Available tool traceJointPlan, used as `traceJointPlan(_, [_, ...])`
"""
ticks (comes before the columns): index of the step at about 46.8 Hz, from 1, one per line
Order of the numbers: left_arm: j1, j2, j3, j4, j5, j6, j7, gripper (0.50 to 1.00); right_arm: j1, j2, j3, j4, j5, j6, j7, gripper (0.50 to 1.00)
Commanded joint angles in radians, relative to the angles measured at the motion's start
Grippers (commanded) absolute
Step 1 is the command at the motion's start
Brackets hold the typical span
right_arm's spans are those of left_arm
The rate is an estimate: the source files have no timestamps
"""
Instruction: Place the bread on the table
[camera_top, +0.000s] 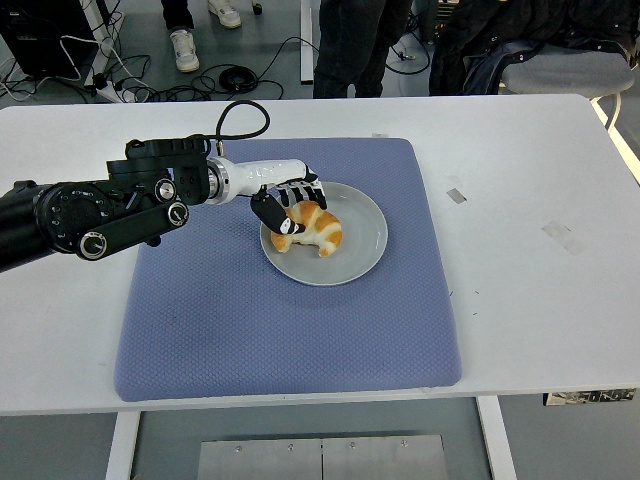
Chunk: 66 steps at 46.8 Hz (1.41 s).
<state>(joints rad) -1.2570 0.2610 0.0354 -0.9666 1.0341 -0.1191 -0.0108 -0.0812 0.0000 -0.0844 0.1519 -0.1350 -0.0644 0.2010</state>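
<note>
A golden croissant-shaped bread (316, 231) lies on the left part of a grey plate (364, 240), which sits on a blue mat (290, 330). My left hand (289, 207) reaches in from the left and is curled over the bread's left end, fingers across its top and thumb against its near-left side. The bread still rests on the plate. The right arm does not show.
The mat covers the middle of the white table (540, 180). Small tape marks (561, 236) lie on the table's right side. People's legs and cables are on the floor beyond the far edge.
</note>
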Motion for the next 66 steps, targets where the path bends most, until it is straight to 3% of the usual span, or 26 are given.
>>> traceJointPlan(1, [-0.002,0.007,-0.002,0.0,-0.008,-0.001,0.0,0.595,0.0,0.0,0.0,0.0,0.0,0.0,0.0,1.0])
traceJointPlan(22, [-0.036,0.075,-0.011,0.0,-0.078,-0.013,-0.001,0.596,0.001,0.0,0.0,0.0,0.0,0.0,0.0,1.0])
traceJointPlan(55, [-0.045,0.297,0.003,0.0,-0.082,-0.036,-0.032,0.602,0.0,0.0,0.0,0.0,0.0,0.0,0.0,1.0])
traceJointPlan(66, [-0.024,0.305,0.026,0.002,-0.077,-0.022,-0.04,0.601,0.0,0.0,0.0,0.0,0.0,0.0,0.0,1.0])
